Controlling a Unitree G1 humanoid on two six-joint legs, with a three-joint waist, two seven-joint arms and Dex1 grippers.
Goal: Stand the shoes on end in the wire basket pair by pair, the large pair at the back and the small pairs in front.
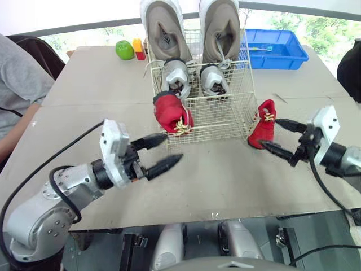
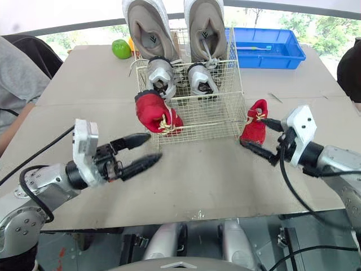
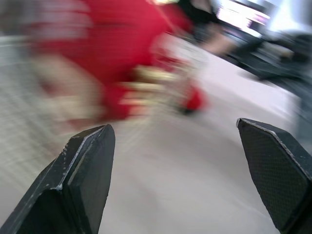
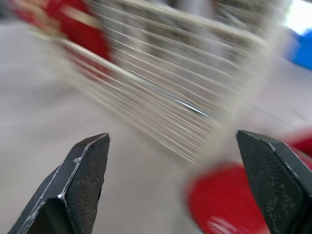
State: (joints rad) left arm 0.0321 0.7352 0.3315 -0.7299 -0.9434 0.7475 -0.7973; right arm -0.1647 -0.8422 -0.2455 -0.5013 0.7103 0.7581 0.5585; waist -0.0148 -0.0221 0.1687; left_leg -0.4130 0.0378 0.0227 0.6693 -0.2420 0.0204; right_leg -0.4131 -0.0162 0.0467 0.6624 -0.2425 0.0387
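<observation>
One red shoe (image 1: 264,123) is left outside the basket (image 1: 225,113), to be grasped by the right gripper (image 1: 271,133); jaws are spread on it and the left gripper (image 1: 172,147).

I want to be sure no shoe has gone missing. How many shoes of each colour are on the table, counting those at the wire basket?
large beige shoes: 2
small silver shoes: 2
small red shoes: 2
Total: 6
</observation>
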